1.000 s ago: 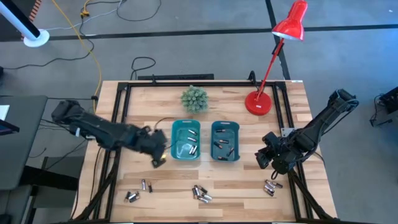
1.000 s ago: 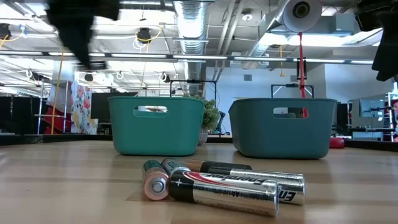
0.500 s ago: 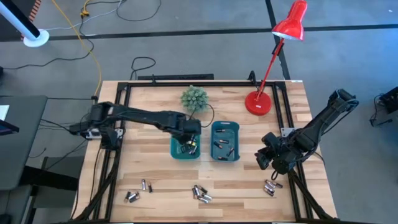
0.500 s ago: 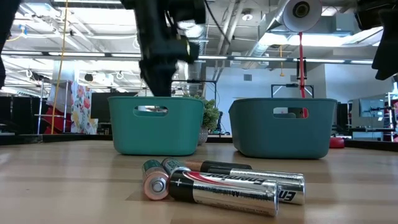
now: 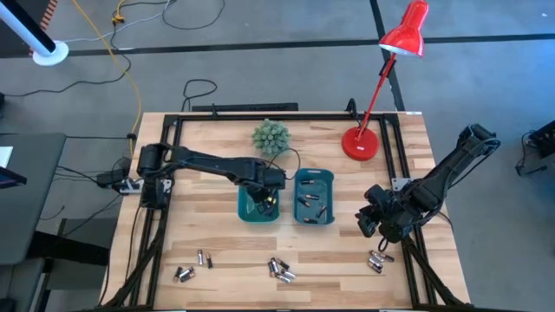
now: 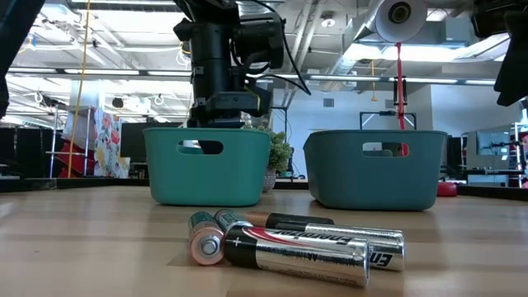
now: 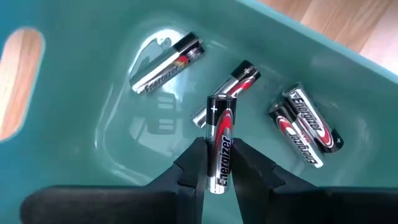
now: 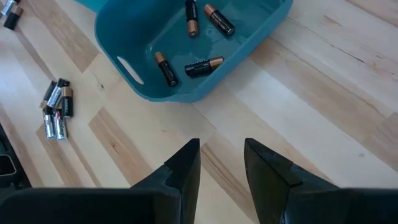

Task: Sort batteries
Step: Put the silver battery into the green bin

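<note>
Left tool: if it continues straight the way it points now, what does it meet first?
Probably the floor of the left teal bin; the left tool, holding a battery, points into it, near loose batteries.

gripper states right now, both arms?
Left gripper: over the left bin, shut on a silver battery.
Right gripper: open, holding nothing, over bare table beside the right bin.

bright even light; soft shadows; sharp

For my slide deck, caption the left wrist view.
Left tool lowers an Energizer battery into the teal bin holding other silver cells.
</note>
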